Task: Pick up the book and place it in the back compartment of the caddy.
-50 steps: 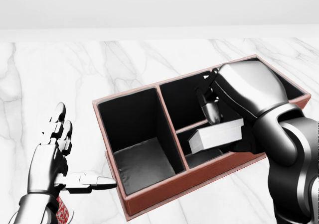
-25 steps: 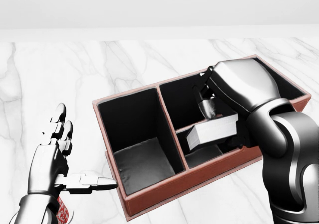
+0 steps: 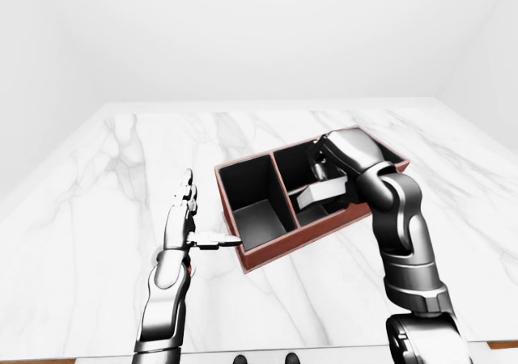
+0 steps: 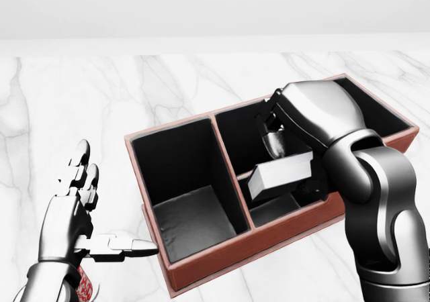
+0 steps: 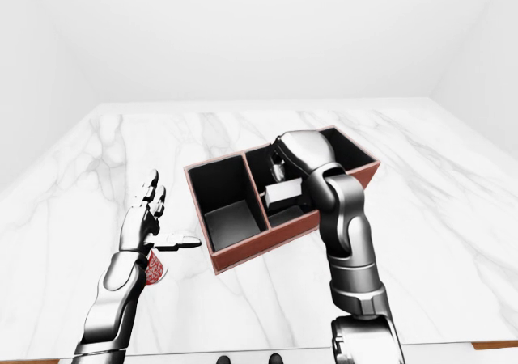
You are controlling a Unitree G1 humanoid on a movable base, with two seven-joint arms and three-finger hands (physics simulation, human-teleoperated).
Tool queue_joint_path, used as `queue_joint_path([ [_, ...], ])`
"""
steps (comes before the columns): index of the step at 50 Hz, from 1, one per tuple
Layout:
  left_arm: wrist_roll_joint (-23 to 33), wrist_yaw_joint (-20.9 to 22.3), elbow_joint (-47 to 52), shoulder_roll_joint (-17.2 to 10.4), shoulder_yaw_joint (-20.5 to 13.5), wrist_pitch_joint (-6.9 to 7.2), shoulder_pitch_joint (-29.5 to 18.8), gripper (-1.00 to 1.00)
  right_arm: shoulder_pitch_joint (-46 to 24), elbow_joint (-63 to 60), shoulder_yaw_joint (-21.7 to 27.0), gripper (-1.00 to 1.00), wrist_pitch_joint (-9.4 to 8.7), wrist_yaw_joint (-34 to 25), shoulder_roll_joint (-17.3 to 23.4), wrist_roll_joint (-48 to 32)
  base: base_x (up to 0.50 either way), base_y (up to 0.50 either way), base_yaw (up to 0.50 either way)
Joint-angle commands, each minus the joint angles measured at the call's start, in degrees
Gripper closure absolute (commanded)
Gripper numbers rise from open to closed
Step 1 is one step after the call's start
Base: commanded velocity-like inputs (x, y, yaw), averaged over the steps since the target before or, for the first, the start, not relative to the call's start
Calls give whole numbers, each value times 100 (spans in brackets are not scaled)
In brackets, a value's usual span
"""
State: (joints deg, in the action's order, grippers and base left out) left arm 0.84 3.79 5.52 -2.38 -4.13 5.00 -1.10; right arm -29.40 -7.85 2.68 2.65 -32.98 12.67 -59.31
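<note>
Now your right hand (image 4: 275,141), fingers gripping the book (image 4: 280,175), has carried it leftward toward the upper compartment of the caddy (image 4: 201,265); left hand (image 4: 70,211) open, idle.

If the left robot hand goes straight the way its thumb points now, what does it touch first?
Most likely the caddy: the left robot hand has its thumb aimed at the caddy's near left wall, with nothing visible between, though depth is uncertain.

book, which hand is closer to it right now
Right. The right hand holds the book over the caddy, fingers around it. The left hand hangs open outside the caddy's left wall in the head view, well apart from the book.
</note>
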Motion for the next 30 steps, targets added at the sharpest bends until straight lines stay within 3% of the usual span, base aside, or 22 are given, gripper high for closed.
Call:
queue_joint_path([
  [1,1,1,-8,2,3,0,6,-100,-119,198,9,100,60,260,-11,16,0,0,0],
  [30,12,-4,-30,6,13,0,1,-100,-249,837,-21,100,206,618,29,-14,0,0,0],
])
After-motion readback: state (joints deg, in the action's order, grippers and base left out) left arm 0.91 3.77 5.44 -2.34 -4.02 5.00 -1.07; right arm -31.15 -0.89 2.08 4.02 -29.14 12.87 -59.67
